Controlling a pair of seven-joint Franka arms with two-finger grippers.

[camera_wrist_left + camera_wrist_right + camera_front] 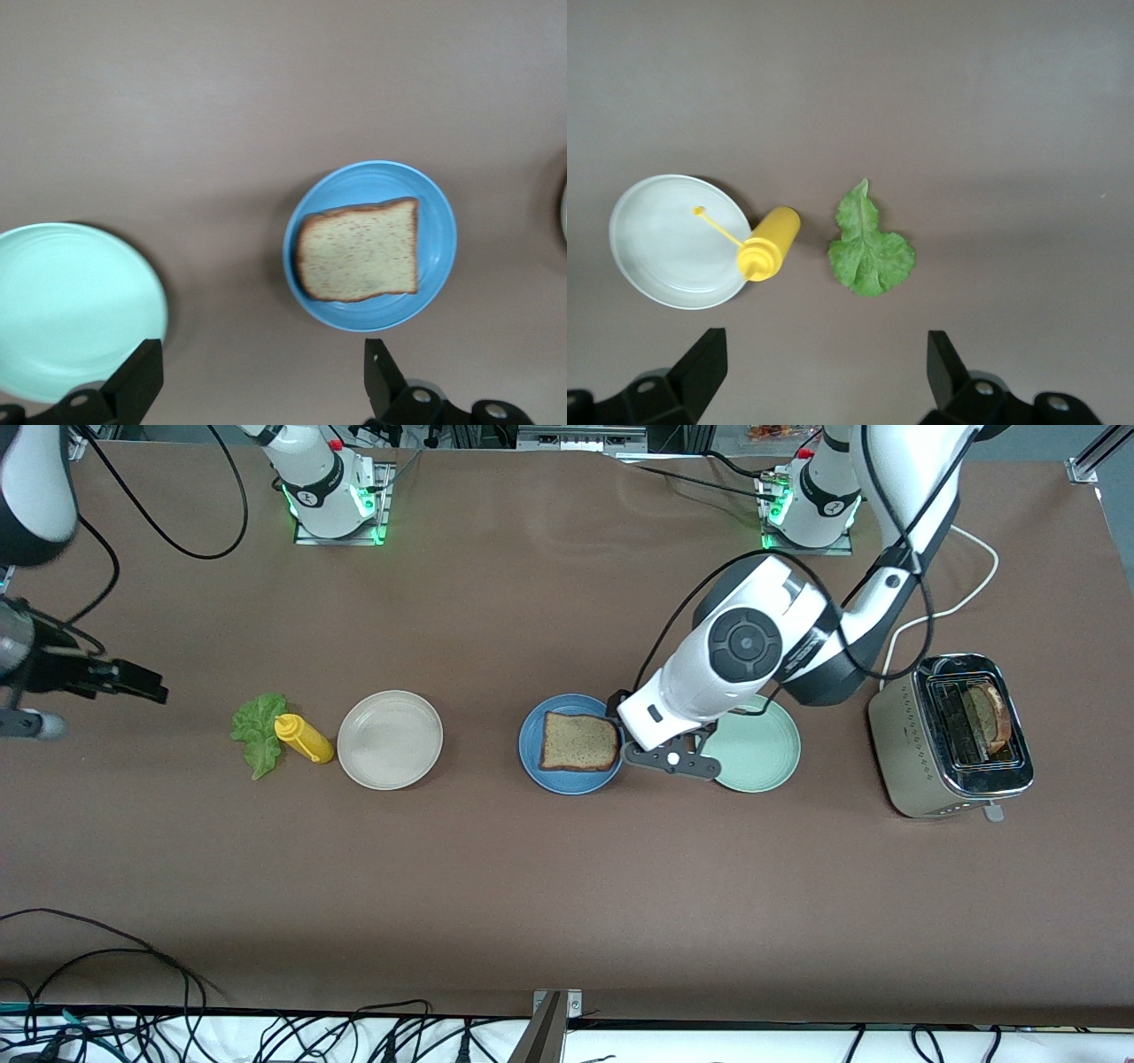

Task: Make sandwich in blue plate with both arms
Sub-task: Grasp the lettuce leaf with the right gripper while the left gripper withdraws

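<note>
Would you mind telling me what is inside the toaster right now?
One browned bread slice stands in a slot of the toaster; its lower part is hidden. The other slot looks empty.

Left gripper crowds the gap between blue plate and green plate; mustard bottle wedged between lettuce and beige plate.

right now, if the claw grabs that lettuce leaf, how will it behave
The lettuce leaf looks thin and ruffled, so it will probably flop and drape from the right claw. It seems very light. Lying flat on the table, its edge may be hard to catch, and it might tear.
</note>
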